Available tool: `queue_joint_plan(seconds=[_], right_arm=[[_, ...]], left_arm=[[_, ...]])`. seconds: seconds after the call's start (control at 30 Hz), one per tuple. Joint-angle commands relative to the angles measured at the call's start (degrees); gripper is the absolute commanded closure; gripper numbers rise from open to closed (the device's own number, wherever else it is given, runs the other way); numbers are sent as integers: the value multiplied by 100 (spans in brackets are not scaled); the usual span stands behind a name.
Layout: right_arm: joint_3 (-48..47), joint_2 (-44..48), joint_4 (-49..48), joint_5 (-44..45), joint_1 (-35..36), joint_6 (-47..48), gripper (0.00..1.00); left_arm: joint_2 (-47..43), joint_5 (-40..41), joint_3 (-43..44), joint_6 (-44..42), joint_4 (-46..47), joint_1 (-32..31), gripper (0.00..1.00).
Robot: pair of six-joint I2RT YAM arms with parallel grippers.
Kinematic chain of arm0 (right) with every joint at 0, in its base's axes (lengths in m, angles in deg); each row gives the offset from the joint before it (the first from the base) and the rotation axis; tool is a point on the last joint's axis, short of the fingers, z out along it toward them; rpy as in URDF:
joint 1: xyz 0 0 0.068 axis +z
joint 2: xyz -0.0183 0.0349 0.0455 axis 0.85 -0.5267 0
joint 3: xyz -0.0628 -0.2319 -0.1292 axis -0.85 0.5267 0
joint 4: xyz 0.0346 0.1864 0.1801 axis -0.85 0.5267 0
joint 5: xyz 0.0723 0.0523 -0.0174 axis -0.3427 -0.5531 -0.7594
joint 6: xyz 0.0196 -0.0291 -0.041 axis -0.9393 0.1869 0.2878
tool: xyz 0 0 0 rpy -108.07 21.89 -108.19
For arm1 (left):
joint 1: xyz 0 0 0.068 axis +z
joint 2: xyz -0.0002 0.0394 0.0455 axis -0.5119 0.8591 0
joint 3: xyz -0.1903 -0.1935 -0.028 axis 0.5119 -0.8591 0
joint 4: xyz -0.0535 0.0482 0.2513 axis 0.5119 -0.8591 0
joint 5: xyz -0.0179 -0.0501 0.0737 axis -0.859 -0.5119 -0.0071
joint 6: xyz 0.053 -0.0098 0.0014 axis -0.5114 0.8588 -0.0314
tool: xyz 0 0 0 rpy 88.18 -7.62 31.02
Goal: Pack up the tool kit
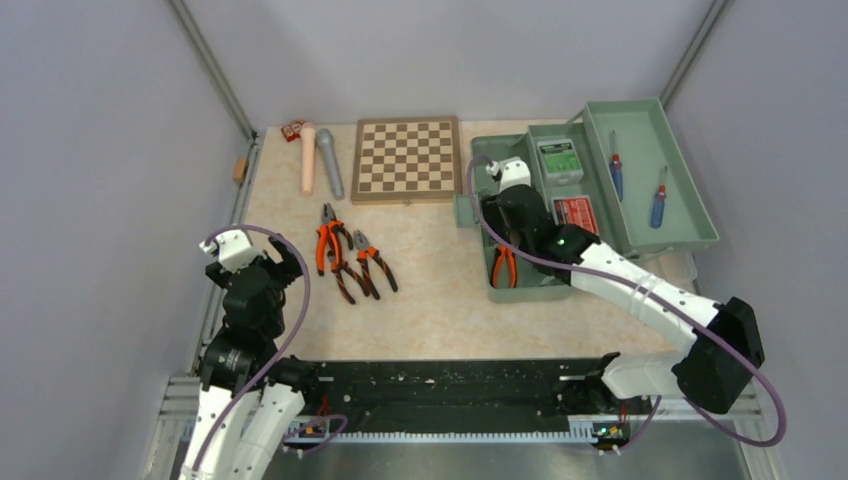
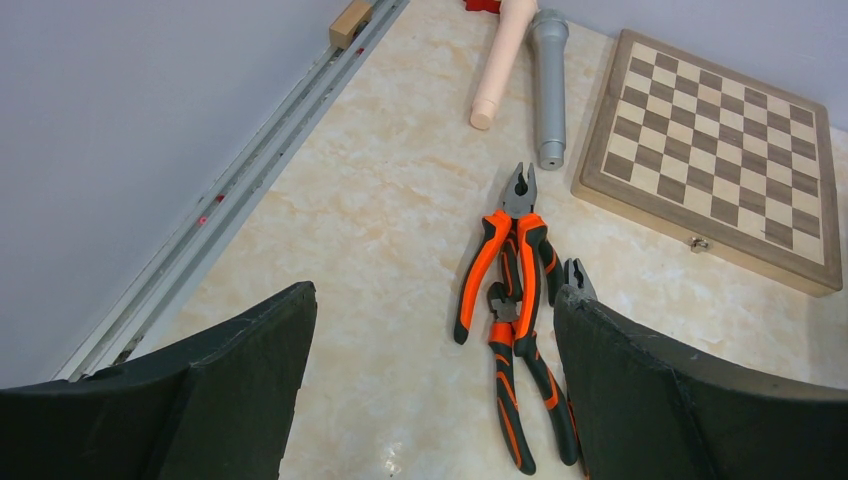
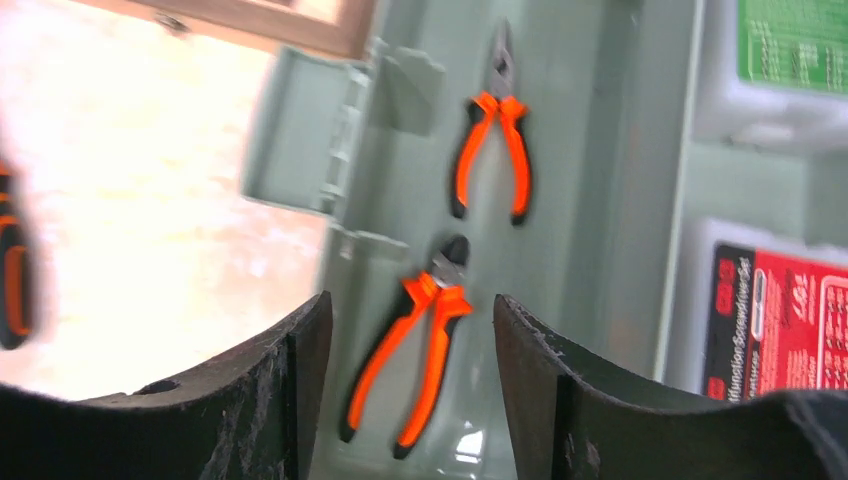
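Right hand (image 3: 410, 300) hangs nose-down over the open toolbox (image 1: 520, 296), its arm reaching in from the box's near right corner with the forearm sloping across the near wall. Its two dark fingers (image 3: 290, 390) stand spread and grip nothing. Straight below the gap, a short pair of orange-handled pliers (image 3: 415, 350) lies flat on the box floor. A slimmer, long-nosed pair (image 3: 490, 150) lies further along the same floor, apart from the first.

Within the toolbox, to the right of that floor, sit a green-labelled box (image 1: 559, 158) towards the far wall and a red-labelled box (image 1: 573, 212) nearer. The fold-out tray (image 1: 690, 215) is swung out on the toolbox's right side and holds two screwdrivers (image 1: 616, 175), lying apart from each other.

Left hand (image 2: 435, 292) is well to the left of the toolbox, above the bare tabletop (image 1: 430, 280), with its arm folded up close to its base. Its fingers are spread wide and empty. More orange-handled pliers (image 2: 510, 250) lie overlapping on the tabletop just ahead of it, between it and the toolbox. A chessboard (image 1: 405, 158) lies just left of the toolbox's far corner.
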Motion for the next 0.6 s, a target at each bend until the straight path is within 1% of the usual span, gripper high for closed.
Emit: queue_joint_plan(seconds=[0.0,0.1,0.2,0.43,0.57], right_arm=[[-434,10,-448,-188,476,303,40],[-549,-315,-843,-501,734,322,40],[-706,-832,-1190,-746,931,258,40],[-1485,-2478,-1625,-1150,1413,-15,41],[-1903,-3352,-1834,-1213,1709,-170,42]], left_arm=[[23,78,-27,-69,232,36,8],[20,74,-29,-66,227,36,8],[15,78,-25,-66,225,36,8],[-7,48,-23,-58,227,36,8],[-35,47,-25,-54,227,36,8]])
